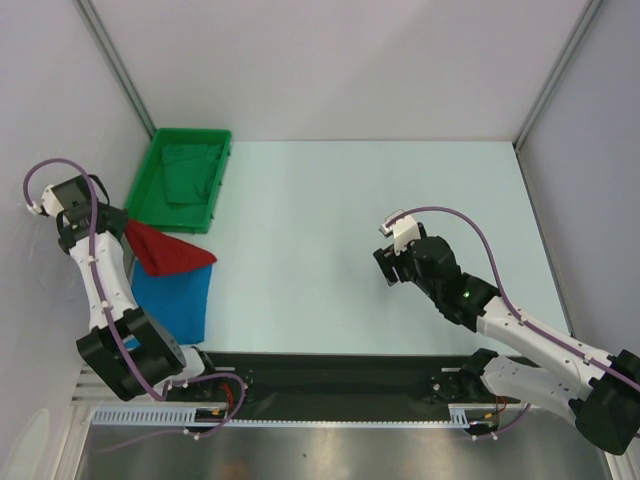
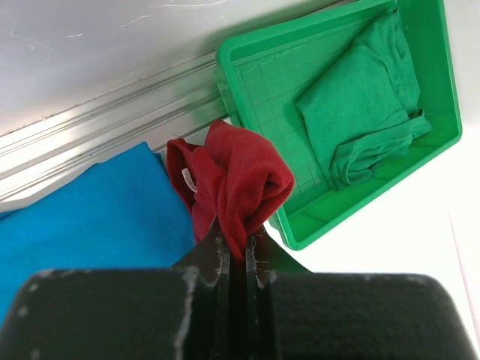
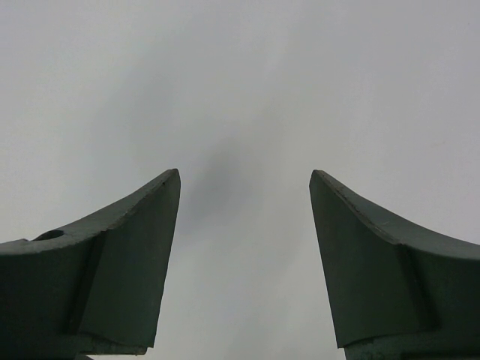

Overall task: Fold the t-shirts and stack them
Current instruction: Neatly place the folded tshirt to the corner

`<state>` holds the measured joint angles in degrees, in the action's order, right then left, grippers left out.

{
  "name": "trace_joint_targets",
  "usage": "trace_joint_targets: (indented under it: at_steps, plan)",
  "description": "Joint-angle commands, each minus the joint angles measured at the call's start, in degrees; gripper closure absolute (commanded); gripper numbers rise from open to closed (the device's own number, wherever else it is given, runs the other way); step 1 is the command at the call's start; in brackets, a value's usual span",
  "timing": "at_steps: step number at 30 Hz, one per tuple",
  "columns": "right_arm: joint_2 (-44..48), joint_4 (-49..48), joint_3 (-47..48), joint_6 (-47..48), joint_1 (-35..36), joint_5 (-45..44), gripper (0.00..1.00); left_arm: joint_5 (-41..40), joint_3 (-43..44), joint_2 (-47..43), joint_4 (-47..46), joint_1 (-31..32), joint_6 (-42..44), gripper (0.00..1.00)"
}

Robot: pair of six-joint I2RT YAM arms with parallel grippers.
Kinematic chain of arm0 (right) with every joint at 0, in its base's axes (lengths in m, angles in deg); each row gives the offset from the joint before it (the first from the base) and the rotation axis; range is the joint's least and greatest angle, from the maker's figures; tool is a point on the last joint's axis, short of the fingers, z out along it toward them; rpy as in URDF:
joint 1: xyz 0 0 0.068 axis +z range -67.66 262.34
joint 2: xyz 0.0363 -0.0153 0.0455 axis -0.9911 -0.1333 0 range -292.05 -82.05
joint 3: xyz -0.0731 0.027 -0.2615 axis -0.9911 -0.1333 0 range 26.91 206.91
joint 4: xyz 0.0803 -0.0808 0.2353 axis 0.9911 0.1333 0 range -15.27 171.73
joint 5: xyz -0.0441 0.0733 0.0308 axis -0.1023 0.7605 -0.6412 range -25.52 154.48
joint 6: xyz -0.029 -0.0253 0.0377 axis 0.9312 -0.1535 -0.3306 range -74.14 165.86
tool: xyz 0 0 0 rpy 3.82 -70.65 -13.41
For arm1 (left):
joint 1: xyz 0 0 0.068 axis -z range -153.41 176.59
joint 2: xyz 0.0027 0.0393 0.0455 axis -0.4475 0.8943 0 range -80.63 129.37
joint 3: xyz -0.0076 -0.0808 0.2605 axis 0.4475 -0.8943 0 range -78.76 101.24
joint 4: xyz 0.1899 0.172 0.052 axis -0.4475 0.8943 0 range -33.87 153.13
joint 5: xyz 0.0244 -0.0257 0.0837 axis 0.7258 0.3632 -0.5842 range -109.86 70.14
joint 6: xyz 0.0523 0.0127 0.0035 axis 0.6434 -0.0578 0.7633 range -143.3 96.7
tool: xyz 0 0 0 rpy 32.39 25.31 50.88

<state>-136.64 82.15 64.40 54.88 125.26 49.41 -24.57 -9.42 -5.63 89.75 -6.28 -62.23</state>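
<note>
The t-shirts sit at the near side of the green plastic tray (image 1: 192,131), the landmark at the table's far left. The bright blue cloth t-shirt (image 1: 175,300) is the larger shape. It lies flat as a neat rectangle on the pale table (image 1: 330,220), just nearer the arm bases than the tray, and looks already folded, so it likely serves as the bottom of the stack.

The deep red cloth t-shirt (image 1: 165,250) is smaller in outline because it is bunched. It hangs between the tray's near wall and the blue shirt's far edge, overlapping that edge from above. Whether its lowest fold rests on the blue cloth is hard to tell from the top view.

Inside the tray lies a folded green cloth (image 2: 360,112), apart from both shirts.

The left gripper (image 2: 236,247) has its fingers pinched together on a fold of the red shirt, probably so the cloth can be carried over the blue one and laid out there.

The right gripper (image 3: 244,176) holds nothing, its jaws spread wide. It hovers over bare table well away from the tray's right side, seemingly kept clear until a second hold is needed.
</note>
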Motion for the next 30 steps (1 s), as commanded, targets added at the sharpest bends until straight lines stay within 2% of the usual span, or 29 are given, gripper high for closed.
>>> trace_joint_targets:
  at_steps: [1, 15, 30]
  plan:
    - [0.9, -2.0, 0.1, -0.2, 0.2, 0.4, 0.25, -0.6, 0.4, -1.5, -2.6, -1.1, 0.4, 1.00]
    - [1.7, -1.9, 0.0, -0.4, 0.2, 0.9, 0.25, -2.1, -5.6, -6.9, 0.1, -4.3, -0.2, 1.00]
    - [2.6, -1.7, -0.1, -1.1, 0.3, 2.9, 0.26, -7.5, -14.7, -14.4, 4.2, -6.7, -4.3, 1.00]
